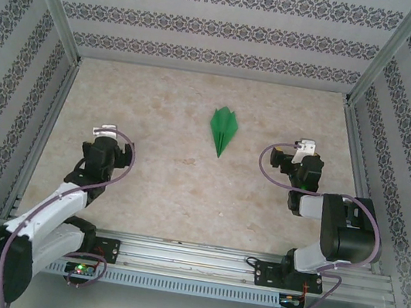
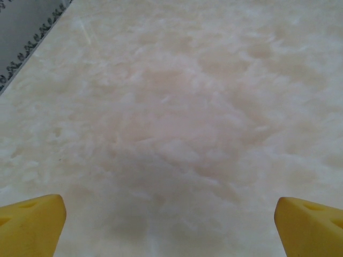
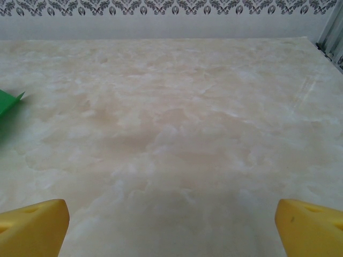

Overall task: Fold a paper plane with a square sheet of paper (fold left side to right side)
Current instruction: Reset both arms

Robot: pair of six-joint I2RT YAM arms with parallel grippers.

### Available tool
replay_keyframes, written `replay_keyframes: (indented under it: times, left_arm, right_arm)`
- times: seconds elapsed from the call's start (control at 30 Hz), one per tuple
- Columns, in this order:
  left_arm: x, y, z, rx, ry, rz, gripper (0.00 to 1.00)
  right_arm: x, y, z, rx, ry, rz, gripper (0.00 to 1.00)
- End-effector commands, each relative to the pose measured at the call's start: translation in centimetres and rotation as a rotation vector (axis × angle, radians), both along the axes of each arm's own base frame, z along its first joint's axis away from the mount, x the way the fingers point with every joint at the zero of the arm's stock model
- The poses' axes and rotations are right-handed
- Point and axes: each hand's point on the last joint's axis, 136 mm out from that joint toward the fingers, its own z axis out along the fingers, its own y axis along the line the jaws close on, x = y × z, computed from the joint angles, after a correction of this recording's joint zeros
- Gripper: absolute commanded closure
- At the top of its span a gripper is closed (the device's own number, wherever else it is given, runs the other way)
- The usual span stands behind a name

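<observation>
The square sheet of paper lies folded as a bright green paper plane (image 1: pixel 223 129), a narrow dart with a centre crease and its point toward the near side, in the middle of the table's far half. A green corner of the paper plane (image 3: pixel 8 101) shows at the left edge of the right wrist view. My left gripper (image 1: pixel 107 132) (image 2: pixel 171 230) hangs open over bare table at the left, well apart from the plane. My right gripper (image 1: pixel 303 146) (image 3: pixel 171 230) is open to the right of the plane, its yellow fingertips (image 3: pixel 32 227) wide apart with nothing between them.
The marble-patterned table (image 1: pixel 153 185) is boxed in by patterned walls (image 1: pixel 218 27) at the back and both sides. A metal rail (image 1: pixel 189 257) with the arm bases runs along the near edge.
</observation>
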Motion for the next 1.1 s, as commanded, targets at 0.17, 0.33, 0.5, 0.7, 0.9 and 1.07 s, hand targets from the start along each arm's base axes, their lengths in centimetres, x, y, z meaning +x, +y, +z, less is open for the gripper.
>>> replay_keyframes:
  times: [0.17,0.33,0.5,0.7,0.9,1.07]
  left_arm:
    - [4.1,1.0,0.8,0.095,-0.146,-0.016,0.0]
    - [6.9,-1.5,0.4,0.067,-0.184,-0.195,0.0]
    - [8.6,-2.1,-0.1,0.057,-0.196,-0.267,0.0]
    - [8.2,-1.0,-1.8,0.004,-0.274,-0.252,0.0]
    - [8.2,-0.3,-1.6,-0.009,-0.293,-0.229,0.0]
    - [9.6,0.7,-2.5,-0.038,-0.198,-0.18,0.0]
  right_arm:
    - [0.5,-0.3,1.2,0.01,-0.039,-0.019,0.02]
    - [0.5,-0.2,1.2,0.009,-0.038,-0.018,0.02]
    - [0.5,-0.2,1.2,0.009,-0.038,-0.018,0.02]
    - [0.5,-0.2,1.2,0.009,-0.038,-0.019,0.02]
    - [0.5,-0.3,1.2,0.008,-0.039,-0.02,0.02]
    - [0.5,-0.2,1.2,0.009,-0.038,-0.019,0.02]
